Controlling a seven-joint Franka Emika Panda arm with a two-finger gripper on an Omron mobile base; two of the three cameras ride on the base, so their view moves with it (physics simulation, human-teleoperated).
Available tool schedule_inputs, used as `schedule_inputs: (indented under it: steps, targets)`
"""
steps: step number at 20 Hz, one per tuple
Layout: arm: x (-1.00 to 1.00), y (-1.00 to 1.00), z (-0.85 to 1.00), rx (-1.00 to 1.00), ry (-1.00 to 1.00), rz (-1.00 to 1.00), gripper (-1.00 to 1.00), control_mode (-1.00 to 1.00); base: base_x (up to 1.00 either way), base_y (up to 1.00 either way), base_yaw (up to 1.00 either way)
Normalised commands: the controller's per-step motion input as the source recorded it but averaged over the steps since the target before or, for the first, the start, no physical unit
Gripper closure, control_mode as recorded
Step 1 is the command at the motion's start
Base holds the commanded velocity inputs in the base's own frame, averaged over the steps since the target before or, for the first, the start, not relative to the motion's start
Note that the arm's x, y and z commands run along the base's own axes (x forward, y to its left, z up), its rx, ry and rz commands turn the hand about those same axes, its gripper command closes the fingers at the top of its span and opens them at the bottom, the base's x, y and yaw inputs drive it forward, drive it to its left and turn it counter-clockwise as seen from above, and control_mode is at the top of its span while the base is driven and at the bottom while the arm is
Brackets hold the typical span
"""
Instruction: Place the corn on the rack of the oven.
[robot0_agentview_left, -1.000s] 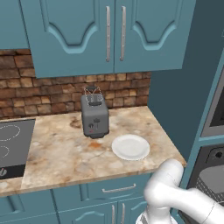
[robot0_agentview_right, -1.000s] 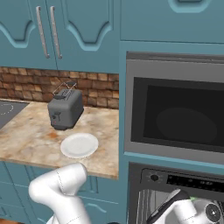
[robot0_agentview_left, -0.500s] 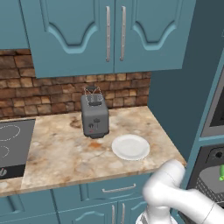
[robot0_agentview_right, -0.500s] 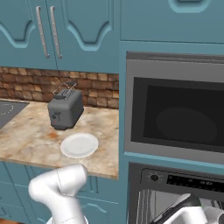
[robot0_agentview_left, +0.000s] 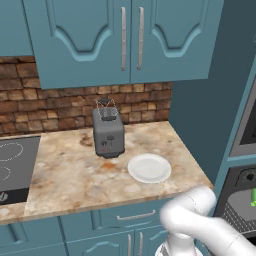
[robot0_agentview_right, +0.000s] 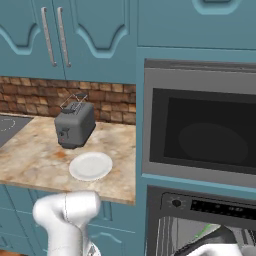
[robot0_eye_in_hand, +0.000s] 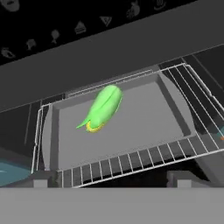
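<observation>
The bright green corn (robot0_eye_in_hand: 103, 107) lies on a flat grey tray (robot0_eye_in_hand: 144, 127) that rests on the wire rack (robot0_eye_in_hand: 131, 166), pulled out of the dark oven (robot0_agentview_right: 210, 206). My gripper (robot0_eye_in_hand: 113, 179) is open just in front of the rack. Its two fingertips (robot0_eye_in_hand: 43, 178) stand wide apart at the near rim, and nothing is between them. The corn is apart from both tips. A sliver of the corn (robot0_agentview_left: 253, 196) shows at the right edge of the left base view, over the rack (robot0_agentview_left: 240, 210). In the right base view the corn (robot0_agentview_right: 207, 231) peeks above my hand (robot0_agentview_right: 220, 241).
On the marble counter (robot0_agentview_left: 70, 175) stand a grey toaster (robot0_agentview_left: 107, 132) and a white plate (robot0_agentview_left: 149, 167). A black cooktop (robot0_agentview_left: 10, 167) lies at the left. A second glass-fronted unit (robot0_agentview_right: 200, 130) sits above the oven. Teal cabinets (robot0_agentview_left: 125, 35) hang overhead.
The corn has come into sight at the right edge of the left base view. My hand has shifted a little in front of the oven opening.
</observation>
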Motion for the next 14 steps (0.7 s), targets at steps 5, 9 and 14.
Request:
schedule_inputs:
  steps: [5,9,14]
  targets:
    - [-0.95,0.84,0.36,-0.17,0.03,-0.10,-1.00,-1.00,0.00,0.00,0.00]
    - [-0.69,1.00,0.38,-0.20,0.03,-0.01,-1.00,-1.00,0.00,0.00,0.00]
    - [-0.15,0.46,0.15,-0.08,0.10,0.00,-1.00,-1.00,0.00,0.00,0.00]
